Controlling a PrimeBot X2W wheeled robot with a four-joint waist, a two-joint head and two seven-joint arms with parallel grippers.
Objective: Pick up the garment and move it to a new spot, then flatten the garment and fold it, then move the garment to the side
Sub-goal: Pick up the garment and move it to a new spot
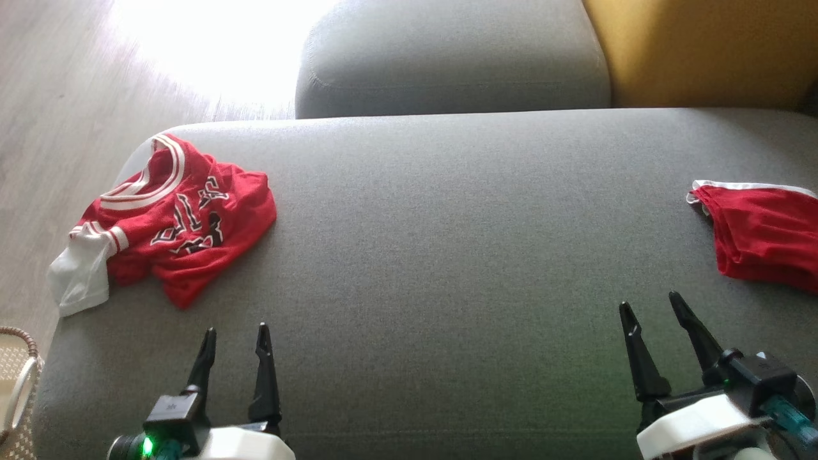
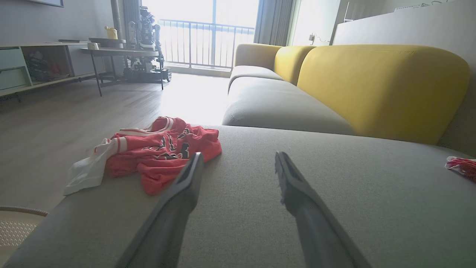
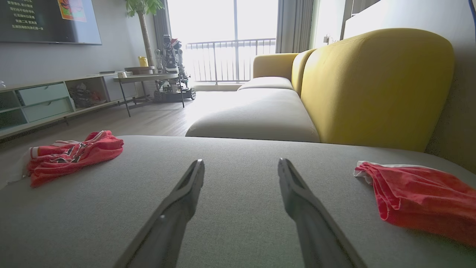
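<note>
We are seeing two red garments on one grey cushion [image 1: 447,255]: jersey [image 1: 172,217] at left, shorts [image 1: 763,233] at far right. Our left gripper [image 1: 235,332] and right gripper [image 1: 648,301] are hovering at the bottom, both released and empty.

Grey sofa seat [image 1: 447,255], broad and flat; second grey seat [image 1: 447,57] behind it. Yellow backrest [image 1: 696,51] along the far right. Pale wooden floor [image 1: 57,96] to the left, sunlit. Woven basket [image 1: 16,383] on the floor beside the seat's near left corner. Dark-framed side table [image 3: 147,78] bearing a yellow jug [image 3: 143,61]. Low shelf unit [image 3: 44,100] with pale green drawers, below a wall screen [image 3: 48,20]. Wheeled machine [image 3: 171,59] standing by the balcony railing [image 3: 230,56]. Grey curtain [image 3: 295,24].
</note>
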